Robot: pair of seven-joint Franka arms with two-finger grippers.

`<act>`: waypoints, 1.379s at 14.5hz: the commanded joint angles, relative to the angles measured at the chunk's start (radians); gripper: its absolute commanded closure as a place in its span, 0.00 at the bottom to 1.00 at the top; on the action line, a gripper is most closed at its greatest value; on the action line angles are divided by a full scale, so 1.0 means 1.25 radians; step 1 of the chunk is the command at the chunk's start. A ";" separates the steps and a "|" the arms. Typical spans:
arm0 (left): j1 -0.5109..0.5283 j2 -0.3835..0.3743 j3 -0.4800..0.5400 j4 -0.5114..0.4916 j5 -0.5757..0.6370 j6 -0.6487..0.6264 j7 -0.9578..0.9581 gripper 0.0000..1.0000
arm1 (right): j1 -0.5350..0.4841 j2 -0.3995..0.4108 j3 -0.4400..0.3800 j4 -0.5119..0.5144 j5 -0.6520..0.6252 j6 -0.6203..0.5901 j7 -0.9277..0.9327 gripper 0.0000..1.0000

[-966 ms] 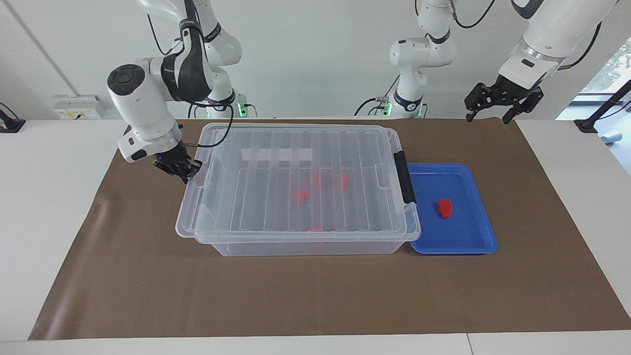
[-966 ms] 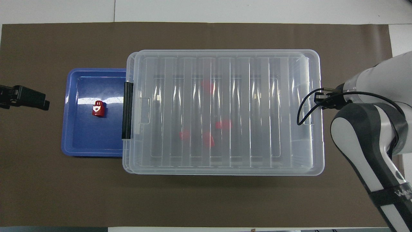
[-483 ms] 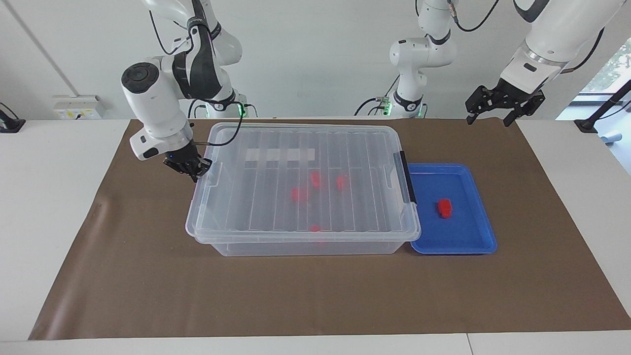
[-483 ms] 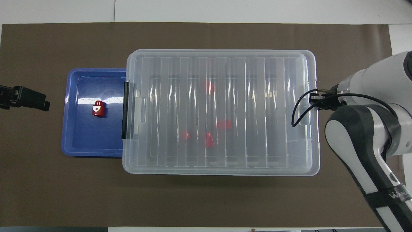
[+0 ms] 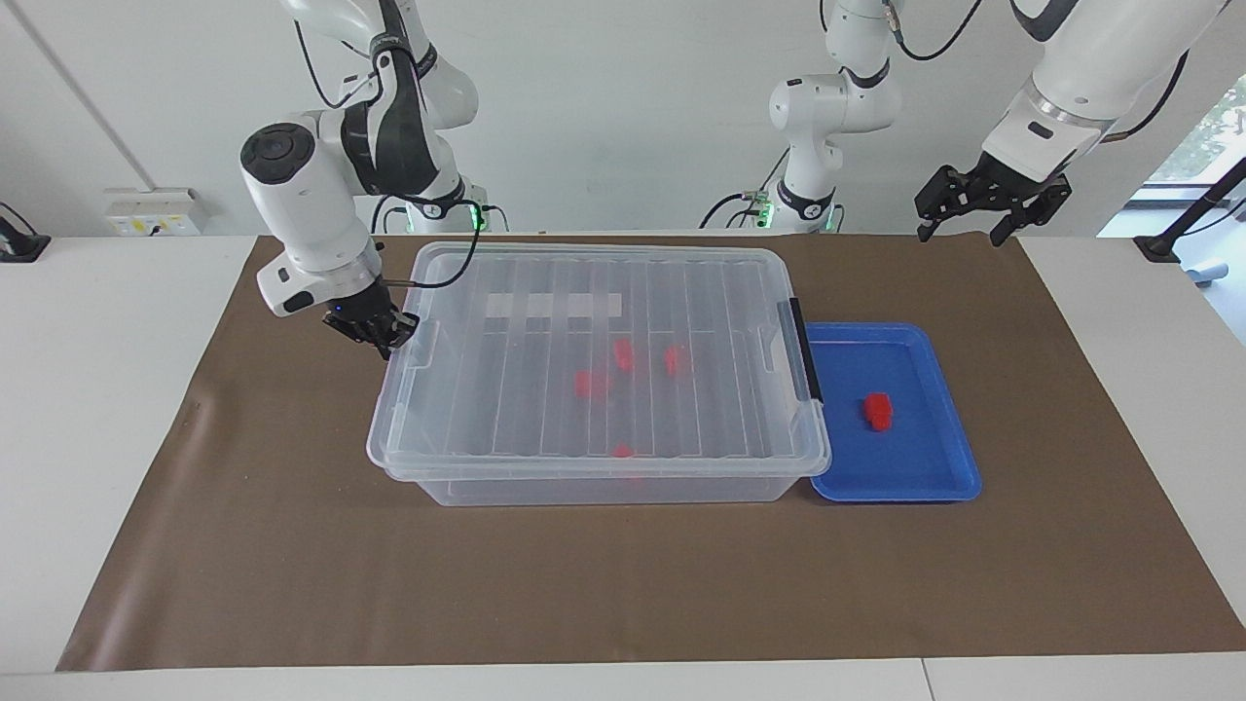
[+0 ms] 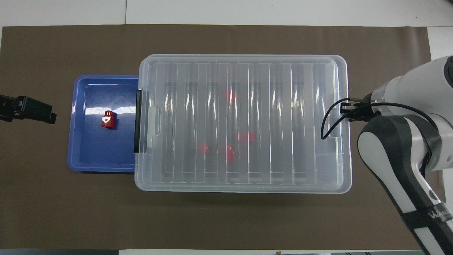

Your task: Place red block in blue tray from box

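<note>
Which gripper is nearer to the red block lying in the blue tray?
Left. The left gripper hangs in the air past the blue tray's end of the table, near the red block. The right gripper is at the box's other end.

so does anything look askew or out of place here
Nothing stands out. The ribbed clear lid sits square on the large clear plastic bin, and one small red block lies in the shallow blue plastic tray beside it.
</note>
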 commanded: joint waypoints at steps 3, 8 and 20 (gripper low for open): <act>-0.001 -0.029 0.001 -0.075 -0.008 0.067 0.010 0.00 | -0.025 -0.003 -0.006 0.142 -0.002 -0.175 -0.035 1.00; -0.001 -0.044 0.001 -0.108 -0.008 0.081 0.012 0.00 | -0.089 -0.045 -0.009 0.245 -0.003 -0.321 -0.170 0.00; -0.002 -0.039 0.000 -0.104 -0.008 0.154 0.012 0.00 | -0.089 -0.045 -0.029 0.257 0.007 -0.323 -0.173 0.00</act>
